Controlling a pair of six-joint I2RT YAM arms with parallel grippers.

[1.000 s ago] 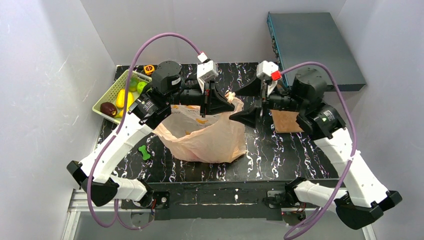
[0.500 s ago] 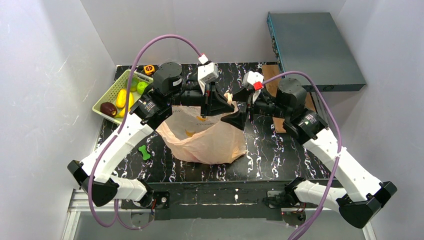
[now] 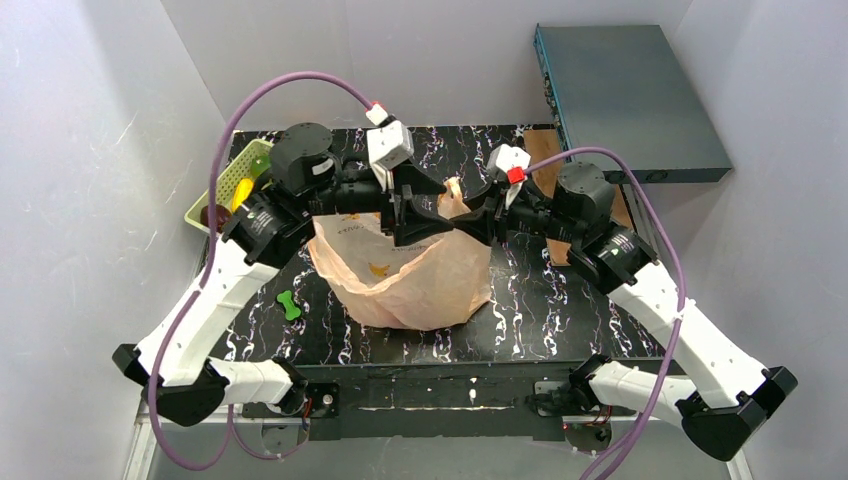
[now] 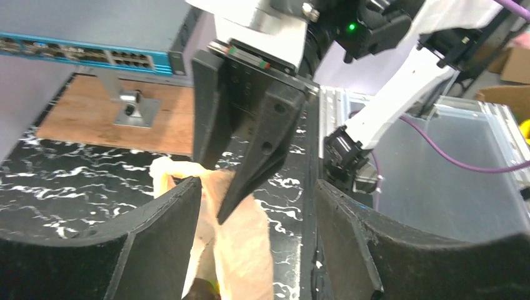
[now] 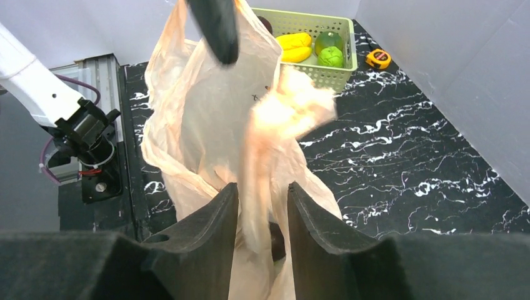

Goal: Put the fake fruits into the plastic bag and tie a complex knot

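The peach plastic bag (image 3: 400, 275) stands mid-table, one handle (image 3: 455, 193) sticking up. My right gripper (image 5: 262, 206) has its jaws narrowed round that handle strip (image 5: 265, 144), which rests against one finger with a gap left on the other side. My left gripper (image 4: 256, 200) is open, the handle (image 4: 234, 250) lying beside its left finger (image 4: 165, 240). Both grippers meet above the bag's mouth in the top view. A dark fruit (image 5: 275, 240) shows inside the bag. Yellow bananas (image 5: 294, 42), a green lime (image 5: 330, 56) and a dark plum (image 3: 207, 213) lie in the basket.
The light green basket (image 3: 232, 172) sits at the back left. A green bone toy (image 3: 289, 304) lies left of the bag, and a tape measure (image 5: 377, 59) sits beyond the basket. A grey box (image 3: 630, 90) and a brown board (image 4: 125, 128) are at the back right.
My left gripper opened, let go of the handle and drew back slightly to the left. My right gripper came in from the right and narrowed its jaws round the handle.
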